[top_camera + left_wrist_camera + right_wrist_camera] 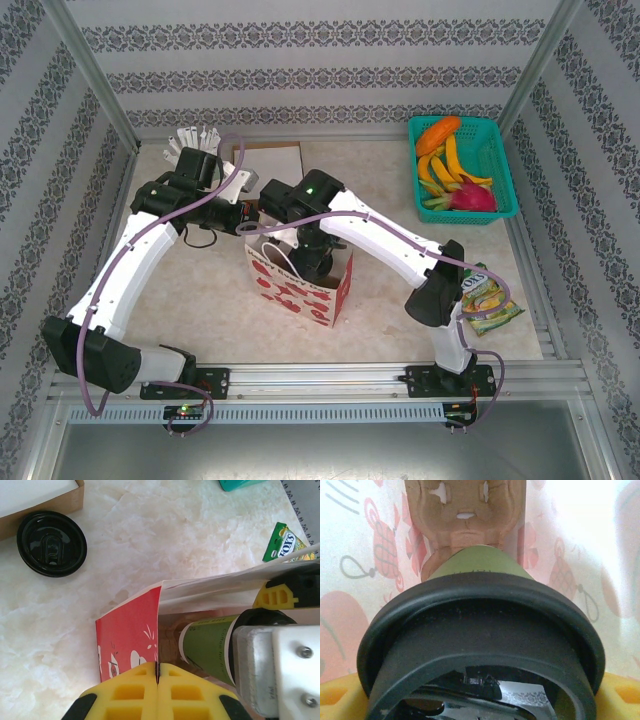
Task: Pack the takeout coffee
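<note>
The takeout coffee (210,647), a green-sided cup with a black lid (480,625), hangs inside the red-and-white paper bag (300,285). My right gripper (312,262) reaches down into the bag and is shut on the cup, a yellow finger (335,697) at each side of the lid. Below the cup a brown moulded insert (465,510) lies at the bag's bottom. My left gripper (157,672) is shut on the bag's upper edge at its left side (250,228), a thin dark strip pinched between its yellow fingers.
A loose black lid (51,543) lies on the table beside a brown box (45,502). A teal basket (505,190) of fruit stands at the back right. A green snack packet (490,295) lies by the right arm's base. A cup of white sticks (195,140) stands back left.
</note>
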{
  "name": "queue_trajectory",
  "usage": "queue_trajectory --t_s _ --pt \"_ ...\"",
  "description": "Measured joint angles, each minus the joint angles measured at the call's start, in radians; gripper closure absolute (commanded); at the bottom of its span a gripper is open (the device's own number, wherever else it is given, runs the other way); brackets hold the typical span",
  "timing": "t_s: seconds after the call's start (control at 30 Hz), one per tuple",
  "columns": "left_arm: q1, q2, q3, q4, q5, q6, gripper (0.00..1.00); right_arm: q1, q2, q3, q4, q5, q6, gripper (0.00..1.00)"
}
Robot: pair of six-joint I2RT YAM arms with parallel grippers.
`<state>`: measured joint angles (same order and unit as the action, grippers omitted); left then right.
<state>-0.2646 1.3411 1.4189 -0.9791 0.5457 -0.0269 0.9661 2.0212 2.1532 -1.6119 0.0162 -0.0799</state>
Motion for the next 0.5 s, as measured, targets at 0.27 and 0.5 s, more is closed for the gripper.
queue_trajectory --t_s 0.27,0.5 --pt "0.025 0.008 0.014 0.000 0.004 0.024 1.00 -0.002 0.000 -0.031 0.000 0.006 0.006 0.39" --pt "0.027 0.023 0.037 -0.002 0.004 0.029 1.00 -0.002 0.001 -0.039 0.000 0.006 0.006 0.39"
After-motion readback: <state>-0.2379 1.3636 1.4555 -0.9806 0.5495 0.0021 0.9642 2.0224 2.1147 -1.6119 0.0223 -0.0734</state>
